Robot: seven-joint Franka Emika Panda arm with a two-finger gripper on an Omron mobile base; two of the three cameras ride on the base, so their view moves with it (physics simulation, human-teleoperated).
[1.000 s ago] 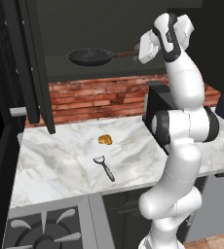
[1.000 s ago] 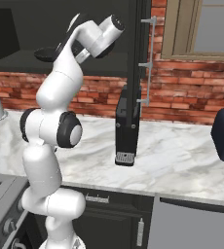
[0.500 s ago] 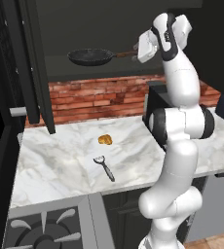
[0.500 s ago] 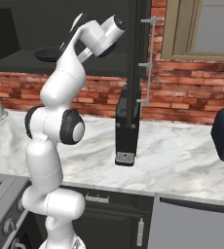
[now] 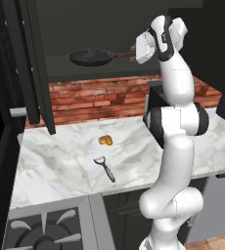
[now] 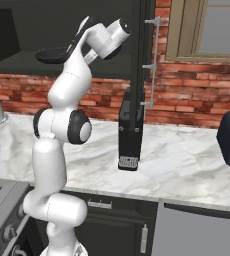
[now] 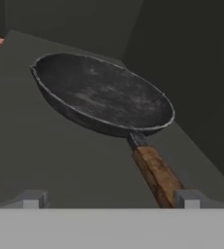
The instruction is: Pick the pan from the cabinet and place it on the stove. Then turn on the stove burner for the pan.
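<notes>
The arm is stretched high, reaching into the open cabinet (image 5: 109,29), and the gripper (image 5: 134,52) hangs right at the end of the pan's handle. The pan (image 5: 91,57) sits on the cabinet's shelf, round and black, its handle pointing right toward the hand. From the hand view the pan (image 7: 102,95) lies straight ahead, speckled dark inside, with its brown handle running down toward the right fingertip (image 7: 188,198). The claw is spread wide: one tip stands far to the left, the other just beside the handle's end. Whether that tip touches the wood, I cannot tell. Nothing is pinched between them.

Down below, on the marble counter (image 5: 60,161), a small golden-brown lump (image 5: 105,140) lies near the middle, and a silver-headed peeler (image 5: 105,168) rests just in front of it, well apart from the pan above. The stove (image 5: 41,232) shows at the near left corner, grey top and black grates, with nothing on the burner in view.

From the right base view the pan (image 6: 54,54) shows as a dark disc on the shelf behind the arm's upper link. The open cabinet door (image 6: 137,85) hangs edge-on to the right of the arm, its long silver bar handle (image 6: 151,62) facing right. A brick wall (image 6: 187,95) runs behind the counter.
</notes>
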